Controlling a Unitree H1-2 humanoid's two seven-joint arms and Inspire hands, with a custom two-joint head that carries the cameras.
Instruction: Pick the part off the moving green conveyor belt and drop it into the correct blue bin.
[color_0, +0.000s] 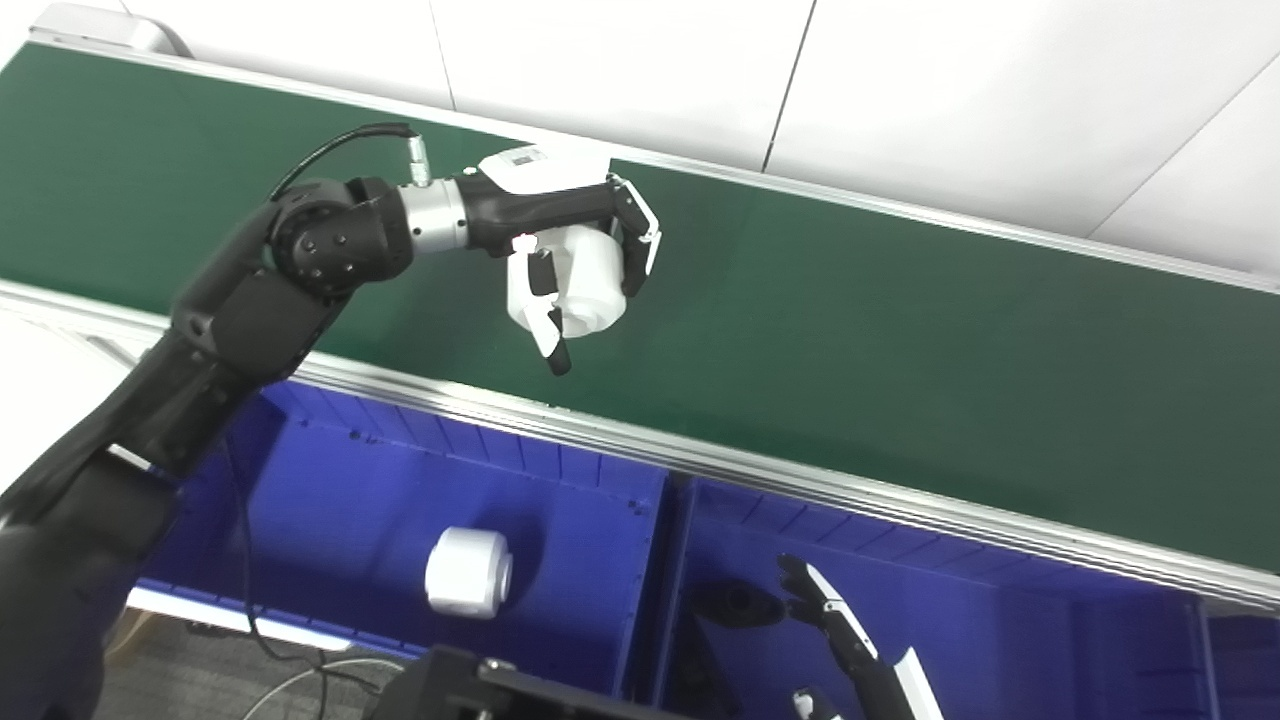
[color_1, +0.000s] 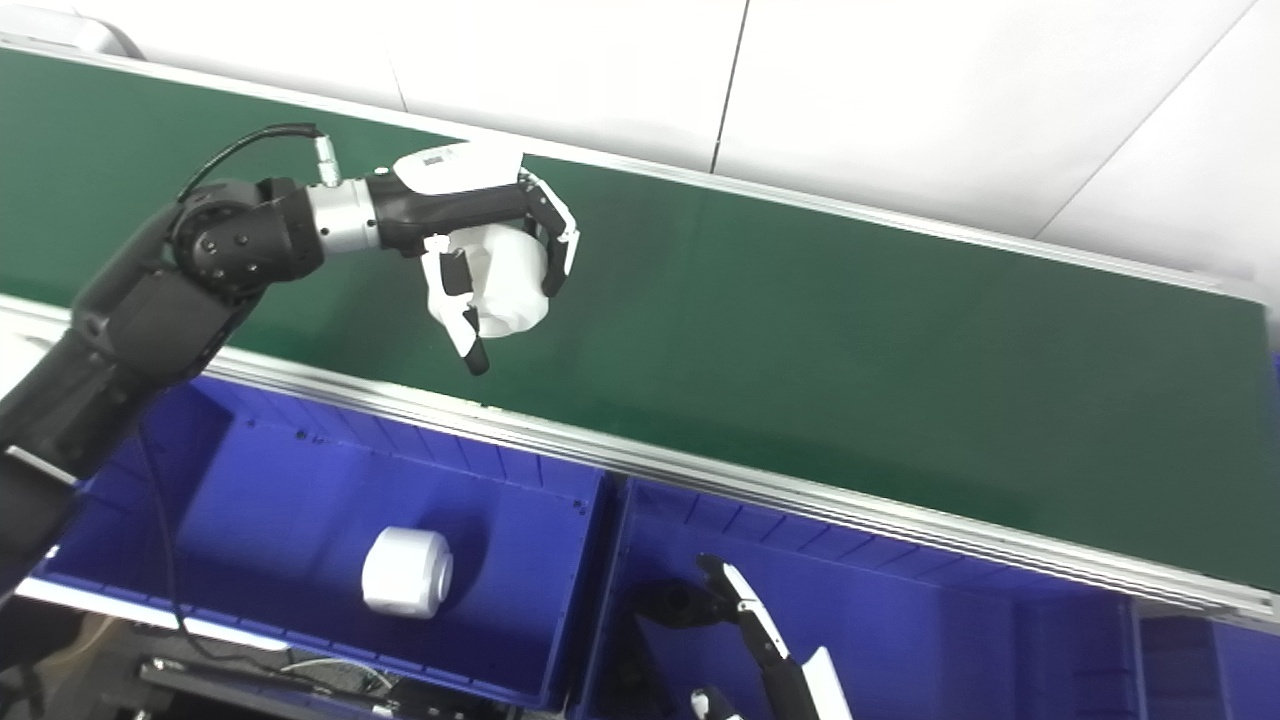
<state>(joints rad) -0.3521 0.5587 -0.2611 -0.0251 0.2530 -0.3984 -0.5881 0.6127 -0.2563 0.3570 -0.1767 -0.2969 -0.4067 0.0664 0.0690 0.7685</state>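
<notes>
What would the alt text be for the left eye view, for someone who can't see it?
The robot's left hand grips a white cylindrical part over a green conveyor belt. Below, the left blue bin holds a similar white part; the right hand hangs over the right blue bin.

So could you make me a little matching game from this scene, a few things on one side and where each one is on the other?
Things:
1. White part in the left hand
2. Second white part
3. Dark part
4. Right hand

Places:
A. Lying in the left blue bin
B. Low over the right blue bin
C. Held above the green belt
D. Lying in the right blue bin, by the fingers

Pairs: 1-C, 2-A, 3-D, 4-B
</notes>
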